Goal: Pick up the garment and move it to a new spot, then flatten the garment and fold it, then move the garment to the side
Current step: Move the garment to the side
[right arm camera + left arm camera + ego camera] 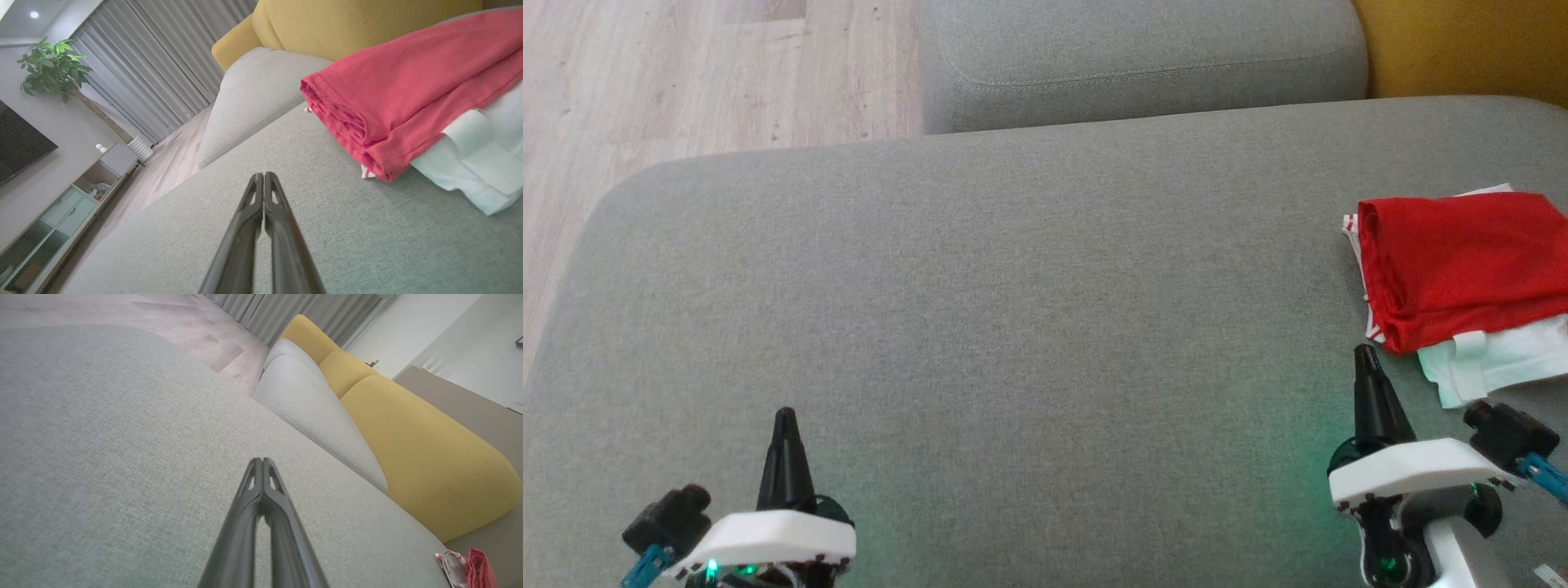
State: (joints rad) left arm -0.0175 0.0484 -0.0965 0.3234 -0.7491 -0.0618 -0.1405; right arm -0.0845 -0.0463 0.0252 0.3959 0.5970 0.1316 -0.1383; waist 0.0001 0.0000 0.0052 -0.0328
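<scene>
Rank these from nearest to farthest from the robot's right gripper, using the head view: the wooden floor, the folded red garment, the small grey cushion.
1. The folded red garment: just beyond the right gripper and to its right, lying on the grey seat.
2. The small grey cushion: farther back, past the seat's far edge.
3. The wooden floor: farthest, beyond the seat's far left corner.
</scene>
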